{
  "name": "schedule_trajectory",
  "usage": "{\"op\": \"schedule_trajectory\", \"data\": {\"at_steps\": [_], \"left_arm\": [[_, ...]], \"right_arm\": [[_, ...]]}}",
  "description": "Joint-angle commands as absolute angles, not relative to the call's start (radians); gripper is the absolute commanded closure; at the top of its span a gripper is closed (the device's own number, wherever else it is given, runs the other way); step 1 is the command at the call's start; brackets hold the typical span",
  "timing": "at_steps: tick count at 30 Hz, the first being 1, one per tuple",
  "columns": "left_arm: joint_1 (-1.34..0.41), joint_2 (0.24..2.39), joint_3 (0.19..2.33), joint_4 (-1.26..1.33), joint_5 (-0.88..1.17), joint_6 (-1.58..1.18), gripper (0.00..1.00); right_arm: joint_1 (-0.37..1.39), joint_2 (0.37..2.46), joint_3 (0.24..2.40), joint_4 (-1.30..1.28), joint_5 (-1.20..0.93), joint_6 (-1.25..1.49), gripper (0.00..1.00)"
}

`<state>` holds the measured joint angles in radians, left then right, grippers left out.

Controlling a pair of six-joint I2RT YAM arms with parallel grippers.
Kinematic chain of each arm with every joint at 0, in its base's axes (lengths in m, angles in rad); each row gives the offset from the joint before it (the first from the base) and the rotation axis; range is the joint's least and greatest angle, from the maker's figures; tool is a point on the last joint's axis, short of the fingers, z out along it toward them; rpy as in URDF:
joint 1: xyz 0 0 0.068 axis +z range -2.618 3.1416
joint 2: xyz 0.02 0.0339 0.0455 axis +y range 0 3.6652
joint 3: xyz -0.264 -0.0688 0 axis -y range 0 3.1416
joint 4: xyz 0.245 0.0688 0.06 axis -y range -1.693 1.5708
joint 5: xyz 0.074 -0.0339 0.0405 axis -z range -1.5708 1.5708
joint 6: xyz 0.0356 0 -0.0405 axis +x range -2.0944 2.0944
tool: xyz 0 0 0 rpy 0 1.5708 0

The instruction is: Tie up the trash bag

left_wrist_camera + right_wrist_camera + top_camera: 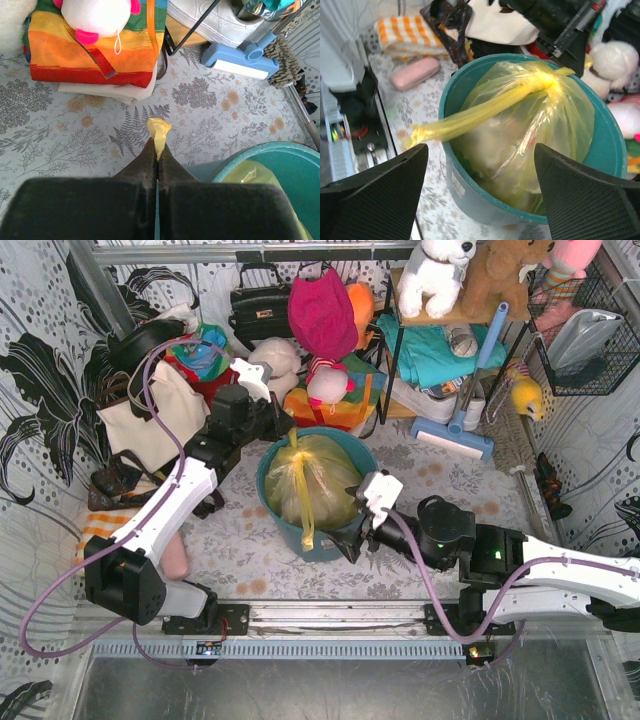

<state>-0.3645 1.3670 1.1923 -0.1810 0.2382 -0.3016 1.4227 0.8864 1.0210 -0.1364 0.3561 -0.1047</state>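
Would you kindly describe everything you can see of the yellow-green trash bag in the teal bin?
The thin translucent yellow-green plastic trash bag sits upright inside the round teal plastic bin, bulging and crinkly, pale contents showing through. Its top is gathered into a knot. One long twisted tail drapes over the bin's near rim, clear of the open right gripper. The other, short tail is pinched in the shut left gripper.
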Motion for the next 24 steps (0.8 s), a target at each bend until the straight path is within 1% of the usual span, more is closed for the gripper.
{"op": "schedule_trajectory", "data": {"at_steps": [1, 3, 5, 7, 8, 10, 14, 18, 24], "left_arm": [[-0.367, 1.347, 1.167, -0.21, 0.283, -0.294, 1.0], [-0.367, 1.345, 1.162, -0.217, 0.283, -0.29, 1.0], [-0.367, 1.345, 1.159, -0.223, 0.287, -0.287, 1.0], [-0.366, 1.345, 1.153, -0.221, 0.295, -0.288, 1.0], [-0.367, 1.345, 1.15, -0.22, 0.297, -0.29, 1.0], [-0.367, 1.342, 1.145, -0.216, 0.302, -0.293, 1.0], [-0.367, 1.337, 1.141, -0.216, 0.304, -0.292, 1.0], [-0.367, 1.33, 1.149, -0.216, 0.303, -0.293, 1.0], [-0.367, 1.329, 1.163, -0.216, 0.313, -0.295, 1.0]], "right_arm": [[1.427, 0.852, 0.95, -0.081, 0.173, -0.424, 0.11], [1.427, 0.88, 0.941, -0.056, 0.151, -0.502, 0.05], [1.427, 0.909, 0.931, -0.023, 0.138, -0.575, 0.01], [1.427, 0.927, 0.905, 0.057, 0.15, -0.631, 0.01], [1.427, 0.931, 0.89, 0.1, 0.159, -0.654, 0.03], [1.427, 0.941, 0.872, 0.176, 0.175, -0.698, 0.03], [1.427, 0.968, 0.861, 0.304, 0.214, -0.74, 0.03], [1.427, 0.995, 0.853, 0.446, 0.243, -0.785, 0.01], [1.411, 1.034, 0.854, 0.459, 0.238, -0.781, 0.24]]}}
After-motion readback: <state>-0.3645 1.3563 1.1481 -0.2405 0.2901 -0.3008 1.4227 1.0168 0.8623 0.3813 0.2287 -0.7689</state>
